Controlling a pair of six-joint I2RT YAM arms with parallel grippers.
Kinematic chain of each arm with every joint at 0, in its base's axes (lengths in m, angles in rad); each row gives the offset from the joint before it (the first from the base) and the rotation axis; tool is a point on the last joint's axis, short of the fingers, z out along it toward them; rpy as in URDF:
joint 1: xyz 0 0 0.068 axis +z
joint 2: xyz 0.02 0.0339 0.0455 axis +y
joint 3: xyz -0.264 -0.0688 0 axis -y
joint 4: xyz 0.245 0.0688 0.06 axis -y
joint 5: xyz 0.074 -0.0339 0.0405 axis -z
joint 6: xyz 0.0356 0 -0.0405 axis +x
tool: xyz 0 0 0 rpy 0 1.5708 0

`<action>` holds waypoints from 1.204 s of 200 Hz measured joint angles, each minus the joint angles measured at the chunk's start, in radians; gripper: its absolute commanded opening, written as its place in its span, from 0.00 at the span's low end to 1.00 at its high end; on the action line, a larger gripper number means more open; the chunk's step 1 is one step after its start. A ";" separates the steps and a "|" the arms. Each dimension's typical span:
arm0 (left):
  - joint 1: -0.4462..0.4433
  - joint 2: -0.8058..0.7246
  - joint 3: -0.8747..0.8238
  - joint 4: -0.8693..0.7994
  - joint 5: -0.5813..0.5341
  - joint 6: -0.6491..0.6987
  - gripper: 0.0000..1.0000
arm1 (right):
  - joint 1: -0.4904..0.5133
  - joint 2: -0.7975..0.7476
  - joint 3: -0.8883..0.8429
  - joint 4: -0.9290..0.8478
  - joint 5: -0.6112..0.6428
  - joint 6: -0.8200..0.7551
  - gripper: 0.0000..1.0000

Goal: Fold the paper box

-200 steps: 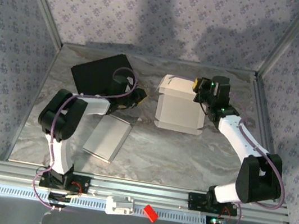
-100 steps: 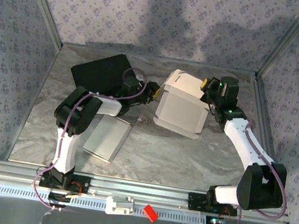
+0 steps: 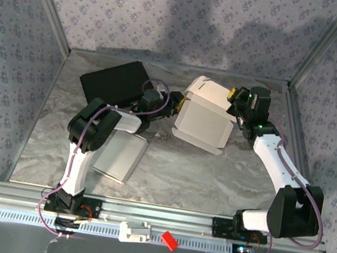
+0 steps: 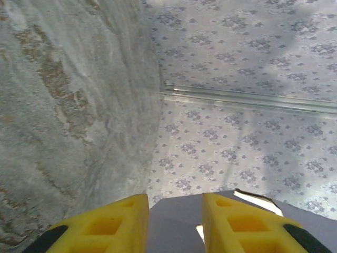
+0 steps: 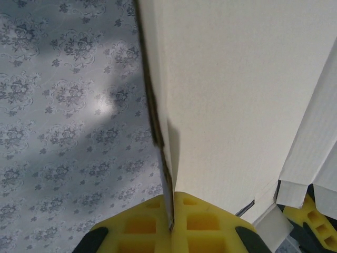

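We see the paper box point(image 3: 204, 121) just beside the black mat point(image 3: 112, 82), on the right arm's side of it. It's tipped up, long axis far-to-near, far end leaning away from the mat. The right gripper point(image 5: 171, 213) is clamped on its wall edge. The left gripper point(image 4: 175, 221) has its jaws partly apart with a box panel in the gap; we can't tell if it grips.

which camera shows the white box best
Top external: the whole box shows, tilted. Right wrist gives a close-up of one wall pinched by the right gripper; left wrist catches a shadowed edge.
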 measured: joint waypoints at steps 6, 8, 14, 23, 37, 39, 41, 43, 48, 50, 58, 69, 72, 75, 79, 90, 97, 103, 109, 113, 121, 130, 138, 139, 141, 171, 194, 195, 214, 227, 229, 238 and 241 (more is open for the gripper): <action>-0.001 0.000 0.000 0.007 -0.003 0.000 0.36 | 0.000 -0.001 0.000 0.002 0.000 0.000 0.00; -0.001 0.000 0.000 0.008 -0.003 0.000 0.36 | 0.000 -0.001 0.000 0.002 0.000 0.000 0.00; -0.002 0.000 0.000 0.013 -0.007 0.001 0.36 | 0.000 -0.002 0.000 0.002 0.000 0.000 0.00; -0.002 0.000 0.000 0.016 -0.005 0.002 0.36 | 0.000 -0.004 0.000 0.002 0.000 0.000 0.00; -0.002 0.000 0.001 0.019 -0.001 0.008 0.37 | 0.000 -0.005 -0.001 0.003 0.000 0.001 0.00; -0.002 0.000 0.001 0.019 0.000 0.010 0.37 | 0.000 -0.005 -0.002 0.004 0.000 0.002 0.00; -0.002 0.000 0.002 0.020 0.000 0.011 0.37 | 0.000 -0.006 -0.002 0.005 0.000 0.002 0.00; -0.002 0.000 0.002 0.019 0.000 0.013 0.37 | 0.000 -0.006 -0.003 0.006 0.000 0.003 0.00; -0.002 0.000 0.003 0.019 0.002 0.019 0.38 | 0.000 -0.006 -0.005 0.009 0.000 0.003 0.00; -0.002 0.000 0.003 0.018 0.003 0.021 0.38 | 0.000 -0.006 -0.006 0.010 0.000 0.003 0.00; -0.004 0.000 0.004 0.014 0.003 0.036 0.38 | 0.002 -0.008 -0.010 0.013 0.001 0.003 0.00; -0.007 -0.002 0.008 -0.007 0.005 0.060 0.39 | 0.005 -0.008 -0.013 0.016 0.004 0.003 0.00; -0.008 -0.003 0.009 -0.015 0.006 0.072 0.39 | 0.006 -0.008 -0.014 0.016 0.006 0.003 0.00; -0.010 -0.004 0.010 -0.026 0.006 0.082 0.40 | 0.006 -0.008 -0.014 0.017 0.008 0.003 0.00; -0.012 -0.007 0.011 -0.039 0.006 0.097 0.40 | 0.008 -0.008 -0.014 0.018 0.010 0.003 0.00; -0.018 -0.017 0.014 -0.080 0.005 0.138 0.41 | 0.009 -0.008 -0.016 0.021 0.017 0.003 0.00; -0.023 -0.027 0.016 -0.110 0.003 0.169 0.41 | 0.010 -0.008 -0.016 0.024 0.023 0.003 0.00; -0.027 -0.035 0.016 -0.130 0.001 0.190 0.41 | 0.010 -0.008 -0.016 0.027 0.028 0.003 0.00; -0.032 -0.042 0.018 -0.149 -0.001 0.214 0.42 | 0.011 -0.008 -0.016 0.030 0.033 0.003 0.00; -0.034 -0.047 0.019 -0.159 -0.002 0.228 0.42 | 0.011 -0.008 -0.016 0.032 0.035 0.003 0.00; -0.042 -0.054 0.020 -0.172 -0.005 0.253 0.43 | 0.014 -0.008 -0.016 0.037 0.038 0.003 0.00; -0.048 -0.059 0.021 -0.184 -0.011 0.277 0.43 | 0.016 -0.008 -0.016 0.043 0.045 0.003 0.00; -0.051 -0.060 0.021 -0.188 -0.012 0.293 0.43 | 0.016 -0.009 -0.016 0.048 0.047 0.003 0.00; -0.051 -0.060 0.021 -0.189 -0.013 0.294 0.43 | 0.016 -0.009 -0.016 0.048 0.047 0.003 0.00; -0.052 -0.060 0.021 -0.190 -0.013 0.298 0.43 | 0.017 -0.009 -0.016 0.049 0.048 0.003 0.00; -0.053 -0.060 0.029 -0.217 -0.014 0.343 0.44 | 0.024 -0.009 -0.016 0.051 0.060 0.003 0.00; -0.053 -0.060 0.038 -0.230 -0.018 0.360 0.44 | 0.024 -0.009 -0.016 0.054 0.062 0.003 0.00; -0.053 -0.060 0.038 -0.232 -0.018 0.361 0.44 | 0.024 -0.009 -0.016 0.054 0.062 0.003 0.00; -0.053 -0.060 0.054 -0.256 -0.021 0.374 0.44 | 0.024 -0.009 -0.016 0.054 0.067 0.003 0.00; -0.053 -0.060 0.066 -0.277 -0.021 0.385 0.44 | 0.024 -0.009 -0.016 0.055 0.071 0.003 0.00; -0.053 -0.060 0.067 -0.279 -0.021 0.386 0.44 | 0.024 -0.010 -0.016 0.055 0.072 0.003 0.00; -0.053 -0.060 0.073 -0.295 -0.021 0.397 0.44 | 0.024 -0.010 -0.016 0.055 0.072 0.003 0.00; -0.053 -0.060 0.075 -0.301 -0.021 0.400 0.44 | 0.024 -0.010 -0.016 0.055 0.072 0.003 0.00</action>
